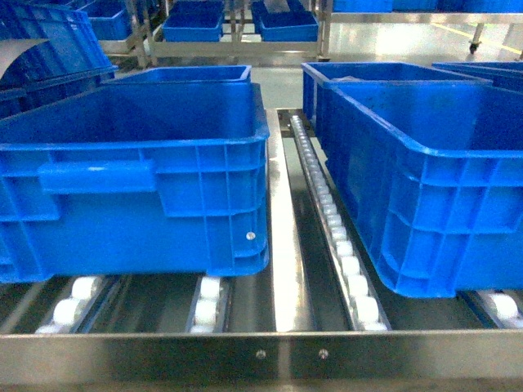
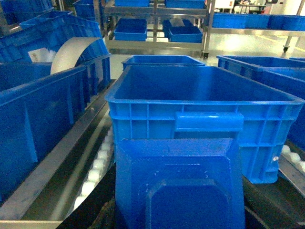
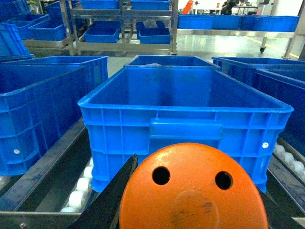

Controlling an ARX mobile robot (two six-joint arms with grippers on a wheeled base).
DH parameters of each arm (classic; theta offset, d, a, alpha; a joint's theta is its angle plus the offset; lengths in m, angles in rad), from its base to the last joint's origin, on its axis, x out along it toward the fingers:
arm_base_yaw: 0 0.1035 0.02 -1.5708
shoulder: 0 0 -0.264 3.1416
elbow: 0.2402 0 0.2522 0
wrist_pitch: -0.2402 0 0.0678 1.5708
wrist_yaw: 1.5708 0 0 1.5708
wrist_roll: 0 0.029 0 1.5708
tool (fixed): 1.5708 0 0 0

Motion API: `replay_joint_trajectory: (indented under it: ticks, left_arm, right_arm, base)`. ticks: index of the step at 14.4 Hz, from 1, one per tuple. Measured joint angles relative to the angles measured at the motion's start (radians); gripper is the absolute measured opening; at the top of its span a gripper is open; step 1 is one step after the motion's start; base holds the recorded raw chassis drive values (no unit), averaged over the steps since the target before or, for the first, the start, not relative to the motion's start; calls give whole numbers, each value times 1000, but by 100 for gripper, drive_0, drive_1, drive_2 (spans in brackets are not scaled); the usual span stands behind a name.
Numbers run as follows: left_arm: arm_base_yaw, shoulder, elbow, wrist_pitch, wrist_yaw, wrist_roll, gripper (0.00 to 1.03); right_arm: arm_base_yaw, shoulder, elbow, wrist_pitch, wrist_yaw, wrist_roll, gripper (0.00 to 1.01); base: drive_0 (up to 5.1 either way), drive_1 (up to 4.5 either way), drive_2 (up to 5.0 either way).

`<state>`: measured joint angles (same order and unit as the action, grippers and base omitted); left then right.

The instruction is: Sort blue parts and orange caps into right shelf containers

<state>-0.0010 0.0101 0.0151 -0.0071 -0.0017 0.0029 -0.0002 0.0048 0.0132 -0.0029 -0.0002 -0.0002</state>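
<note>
Stainless-steel rails of the shelf [image 1: 282, 245] run away from the head camera, shiny and flat, with rows of small white rollers [image 1: 347, 261] set in dark channels between them and a riveted steel bar across the front. On the rollers stand two large right shelf containers: a left bin [image 1: 139, 180] and a right bin [image 1: 425, 180], both glossy bright-blue moulded plastic, rectangular and open-topped, with thick rims, ribbed grid sides and a raised bar handle on the near wall; more such bins sit behind them and on racks across a pale polished floor. From the head camera neither arm shows. At the left wrist, a blue part [image 2: 178, 183] fills the bottom of the picture: a blocky, smooth bright-blue piece with bevelled edges and a recessed panel on its face, close before the lens and in front of a bin's handle wall; the left claw appears closed on this part. At the right wrist, an orange cap [image 3: 193, 188] sits end-on, a matte round orange face with two dark holes and a shallow central disc, flanked by the dark fingers [image 3: 112, 195] of the right claw, which appears closed on it.
</note>
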Motion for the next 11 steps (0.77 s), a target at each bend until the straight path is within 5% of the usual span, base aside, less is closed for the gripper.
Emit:
replay_joint_trajectory:
  ticks: [3,11]
  left_arm:
    - [0,0,0,3,0,0,43]
    - [0,0,0,0,2,0,43]
  right_arm:
    - [0,0,0,2,0,0,44]
    - [0,0,0,-3,0,0,44]
  base:
    - [5,419,-410]
    - [0,0,0]
